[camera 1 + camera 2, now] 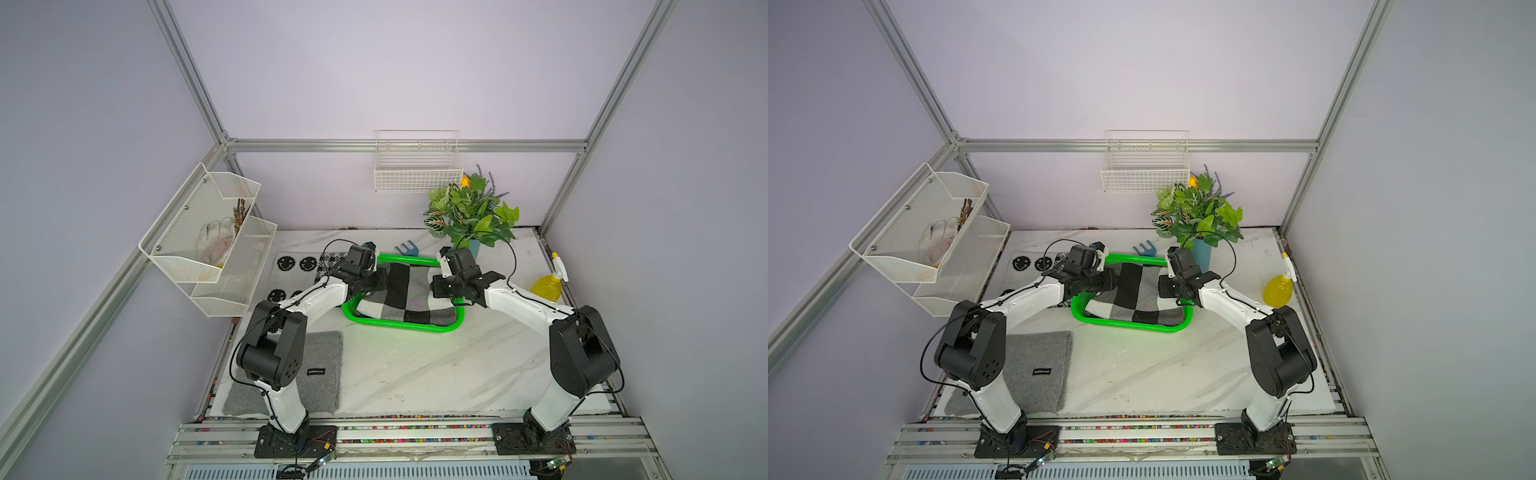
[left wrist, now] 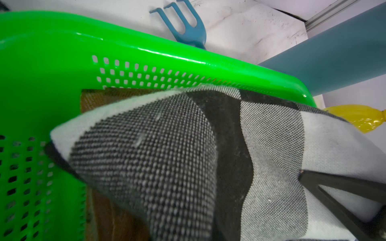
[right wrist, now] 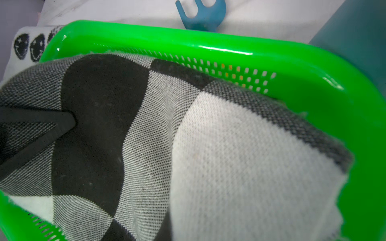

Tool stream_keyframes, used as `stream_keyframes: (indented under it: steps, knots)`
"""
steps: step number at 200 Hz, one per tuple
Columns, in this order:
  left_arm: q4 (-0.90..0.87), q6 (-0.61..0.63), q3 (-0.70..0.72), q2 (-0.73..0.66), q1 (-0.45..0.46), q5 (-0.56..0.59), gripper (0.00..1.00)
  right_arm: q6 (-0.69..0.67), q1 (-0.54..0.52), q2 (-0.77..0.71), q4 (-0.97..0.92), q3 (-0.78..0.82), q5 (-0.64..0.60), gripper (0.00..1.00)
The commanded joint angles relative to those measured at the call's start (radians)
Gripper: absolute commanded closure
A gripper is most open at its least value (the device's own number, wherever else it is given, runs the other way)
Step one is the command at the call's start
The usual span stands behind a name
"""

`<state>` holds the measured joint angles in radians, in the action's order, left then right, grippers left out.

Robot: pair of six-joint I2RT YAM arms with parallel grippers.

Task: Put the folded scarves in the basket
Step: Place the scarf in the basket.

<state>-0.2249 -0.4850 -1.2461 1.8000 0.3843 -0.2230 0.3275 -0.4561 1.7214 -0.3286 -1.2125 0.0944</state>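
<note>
Checked black, grey and white scarf (image 1: pixel 409 293) sits inside the green basket (image 1: pixel 399 327), toward the back of the table (image 1: pixel 415 374). Both top views show the fabric filling most of the basket, inside the rim on the sides I can see. Can't tell whether the middle lies flat on the perforated floor.

Left claw (image 1: pixel 381 283) is pressed together, pinching the scarf's left end. The left wrist view shows that end humped up off the basket floor, one black finger (image 2: pixel 344 183) on the cloth. Right claw (image 1: pixel 434 287) is likewise closed, pinching the right end, its finger (image 3: pixel 41 115) lying on a white check, that edge close to the basket wall.

Carry and placement look basically done. Left, by my read: both claws let go, the ends drop flat, the arms back off. Risk is fabric snagging on a finger and dragging out.

Blue hand fork (image 1: pixel 406 249) and plant pot (image 1: pixel 473 249) sit just behind the basket, untouched.
</note>
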Motion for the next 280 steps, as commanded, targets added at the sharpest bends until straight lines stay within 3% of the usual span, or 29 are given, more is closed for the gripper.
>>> stream_keyframes:
  steps: [1,29,38,55,65,72,91,113,160,201,226,254,280]
  knots:
    - [0.069,0.026,-0.018,0.016,-0.018,0.016,0.96,-0.016,0.004,0.013,-0.001,-0.02,-0.038,1.0]
    - [0.056,0.046,-0.022,0.046,-0.023,0.043,0.95,-0.022,0.004,0.05,-0.016,-0.024,-0.054,1.0]
    - [0.052,0.046,-0.027,0.052,-0.024,0.044,0.9,-0.024,0.004,0.06,-0.027,-0.027,-0.065,0.89]
    - [0.041,0.046,-0.03,0.05,-0.024,0.039,0.86,-0.03,0.005,0.057,-0.035,-0.026,-0.088,0.88]
    - [0.041,0.046,-0.026,0.045,-0.024,0.043,0.83,-0.033,0.004,0.054,-0.036,-0.025,-0.091,0.83]
    - [0.037,0.047,-0.025,0.043,-0.024,0.049,0.78,-0.034,0.002,0.051,-0.038,-0.024,-0.096,0.74]
    - [0.024,0.049,-0.02,0.032,-0.023,0.058,0.62,-0.039,0.0,0.037,-0.052,-0.022,-0.116,0.72]
    - [0.017,0.055,-0.01,0.026,-0.024,0.078,0.59,-0.043,-0.005,0.015,-0.067,-0.016,-0.143,0.61]
    - [-0.047,0.092,-0.007,-0.082,-0.019,0.178,0.56,-0.074,-0.042,-0.089,-0.148,-0.013,-0.3,0.54]
    - [-0.083,0.108,-0.015,-0.149,-0.012,0.241,0.52,-0.082,-0.069,-0.158,-0.091,0.027,-0.258,0.53]
    - [0.084,0.085,0.033,-0.144,0.013,0.091,0.52,-0.084,-0.096,-0.122,-0.06,0.018,-0.224,0.56]
    - [0.073,0.091,0.055,-0.192,0.074,0.278,0.52,-0.088,-0.107,-0.057,-0.028,0.006,-0.204,0.61]
    - [0.22,0.083,0.078,-0.125,0.068,0.12,0.52,-0.083,-0.105,0.027,-0.006,-0.031,-0.259,0.71]
